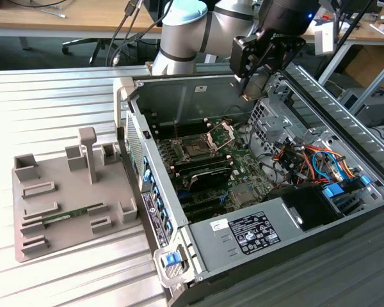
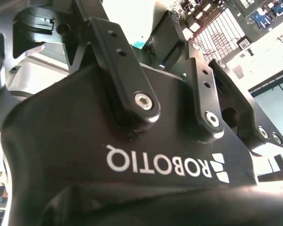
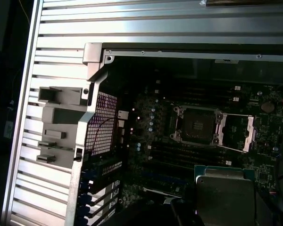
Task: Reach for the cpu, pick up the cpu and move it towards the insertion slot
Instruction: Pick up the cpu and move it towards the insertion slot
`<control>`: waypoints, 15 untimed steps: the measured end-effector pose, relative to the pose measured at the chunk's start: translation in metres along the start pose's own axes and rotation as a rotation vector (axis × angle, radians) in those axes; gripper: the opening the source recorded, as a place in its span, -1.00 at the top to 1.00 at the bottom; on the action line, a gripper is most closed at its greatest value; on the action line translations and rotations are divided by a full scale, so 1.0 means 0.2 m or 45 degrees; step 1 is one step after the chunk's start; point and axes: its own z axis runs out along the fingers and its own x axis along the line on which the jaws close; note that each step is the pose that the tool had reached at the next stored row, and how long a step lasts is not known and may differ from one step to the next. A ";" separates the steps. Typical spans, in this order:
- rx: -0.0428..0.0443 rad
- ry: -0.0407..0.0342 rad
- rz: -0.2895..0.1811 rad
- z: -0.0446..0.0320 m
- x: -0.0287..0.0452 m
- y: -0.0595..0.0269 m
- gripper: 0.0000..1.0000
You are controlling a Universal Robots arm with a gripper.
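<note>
In the exterior view my gripper (image 1: 248, 93) hangs above the back right of the open computer case (image 1: 179, 211), shut on the cpu (image 1: 253, 82). In the first wrist view the cpu (image 3: 224, 190) is a silvery square with a thin rim, held close under the camera. The insertion slot (image 1: 197, 150) lies on the motherboard below, toward the exterior view's left of the gripper, with its silver hinged frame (image 1: 221, 135) flipped open. The first wrist view shows the dark insertion slot (image 3: 195, 126) bare and the frame (image 3: 236, 134) beside it. The black gripper body (image 2: 132, 155) shows in the second wrist view.
A grey fixture tray (image 1: 32, 224) holding a green memory stick (image 1: 64, 216) sits at the exterior view's left on the ribbed metal table (image 1: 51, 109). Inside the case are black memory slots (image 1: 208, 169), a drive cage (image 1: 269, 112) and coloured cables (image 1: 301, 160). The case walls rise around the board.
</note>
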 end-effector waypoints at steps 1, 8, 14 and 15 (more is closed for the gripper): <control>0.000 -0.0001 0.000 0.000 -0.002 0.000 -0.09; 0.000 0.0000 0.000 0.000 -0.018 -0.003 -0.09; 0.000 0.0000 0.000 0.000 -0.032 -0.005 -0.09; 0.000 -0.0001 0.000 0.000 -0.034 -0.005 -0.09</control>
